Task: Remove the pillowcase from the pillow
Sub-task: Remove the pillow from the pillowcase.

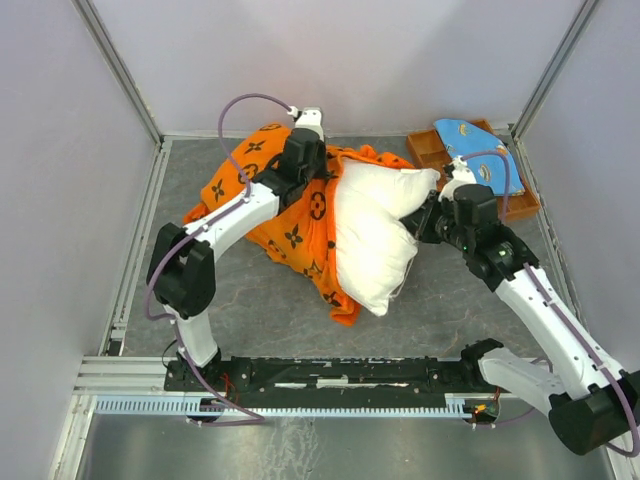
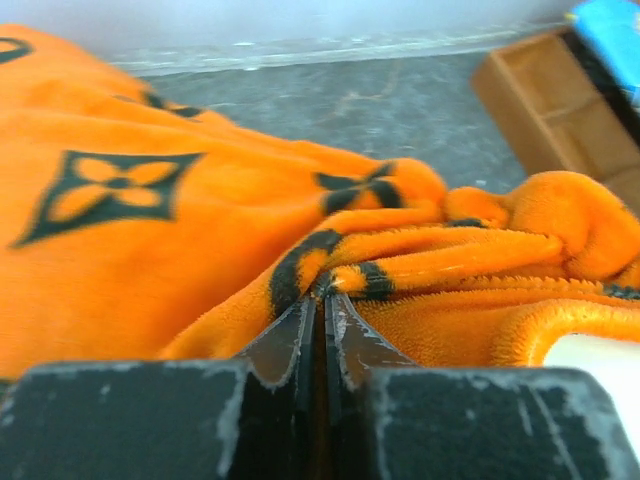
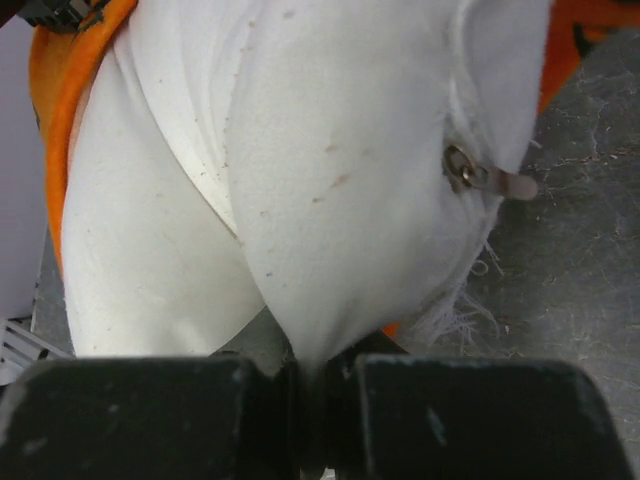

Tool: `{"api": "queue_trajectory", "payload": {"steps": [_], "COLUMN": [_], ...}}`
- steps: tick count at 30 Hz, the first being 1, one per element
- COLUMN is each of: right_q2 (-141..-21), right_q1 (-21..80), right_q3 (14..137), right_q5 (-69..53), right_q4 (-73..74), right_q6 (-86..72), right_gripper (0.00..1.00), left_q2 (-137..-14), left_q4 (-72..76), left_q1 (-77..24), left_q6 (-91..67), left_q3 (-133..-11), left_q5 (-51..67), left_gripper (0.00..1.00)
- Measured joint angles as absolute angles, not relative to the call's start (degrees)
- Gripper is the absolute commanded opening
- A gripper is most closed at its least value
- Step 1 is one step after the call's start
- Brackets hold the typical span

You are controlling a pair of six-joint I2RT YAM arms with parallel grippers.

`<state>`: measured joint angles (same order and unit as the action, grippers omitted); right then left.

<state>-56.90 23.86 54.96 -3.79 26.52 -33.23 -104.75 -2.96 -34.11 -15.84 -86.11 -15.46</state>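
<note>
- Pillowcase (image 1: 262,195): orange with black flower and star motifs, bunched in a heap on the grey counter (image 1: 250,300), left of centre in the top view, under the left arm's forearm.
- An orange edge also shows along the pillow's far side and under its near end.
- Pillow (image 1: 375,240): white, puffy, mostly bare. It lies just right of the orange heap and runs from far right to near centre. Its left edge meets the orange fabric.
- Left jaws: closed, pinching a raised plush fold of the pillowcase where a black motif crosses it. In the wrist view the two tips are pressed together on the fabric.
- Right jaws: closed on a tuck of white pillow fabric at the pillow's right side. The cloth narrows into a pleat between them.
- Metal zipper pull (image 3: 480,178): on the pillow's seam, right of the pinched pleat, with frayed white threads below it.
- Brown wooden tray (image 1: 428,150): far right corner of the counter, near the pillow's far corner; whether they touch, cannot tell.
- Light-blue patterned cloth (image 1: 478,148): lying on the tray.
</note>
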Motion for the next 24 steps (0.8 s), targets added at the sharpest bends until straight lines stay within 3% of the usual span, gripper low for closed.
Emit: {"api": "queue_trajectory", "payload": {"steps": [2, 4, 7, 9, 12, 17, 20, 24], "right_q2": [-56.1, -55.6, -55.5, -56.3, -58.7, -64.4, -66.1, -66.2], "right_q1": [21.4, 19.2, 16.9, 16.1, 15.0, 10.6, 9.2, 9.0], "right_q3": [54.4, 53.8, 52.7, 52.6, 52.6, 52.3, 51.1, 50.4], "right_q5": [-5.4, -7.0, -10.0, -11.3, -12.2, -15.5, -16.2, -16.6], "right_q4": [26.0, 24.9, 23.3, 23.4, 22.7, 17.9, 15.9, 15.2], "right_q6": [-34.2, -35.5, -37.4, -38.1, -39.2, -45.2, -48.1, -49.5], "right_gripper": [0.01, 0.01, 0.01, 0.01, 0.01, 0.01, 0.01, 0.02], "left_q2": [-104.7, -104.2, -101.5, -98.5, -93.7, -88.8, -86.9, -81.6], "left_q4": [-4.3, -4.6, -4.5, -4.8, -7.8, -8.5, -8.8, -4.8], "left_q1": [-32.2, -31.3, -31.2, -30.6, -27.4, -12.6, -3.0, -2.9], "left_q6": [-15.9, -15.9, -15.3, -14.8, -15.0, -22.9, -24.7, -25.7], "left_q3": [-86.3, -86.1, -83.9, -81.8, -81.3, -82.0, -81.2, -70.6], "left_q5": [-18.0, -19.9, -20.6, -20.4, -15.3, 6.3, 7.1, 6.6], "left_gripper": [0.13, 0.24, 0.79, 0.93, 0.95, 0.99, 0.99, 0.99]}}
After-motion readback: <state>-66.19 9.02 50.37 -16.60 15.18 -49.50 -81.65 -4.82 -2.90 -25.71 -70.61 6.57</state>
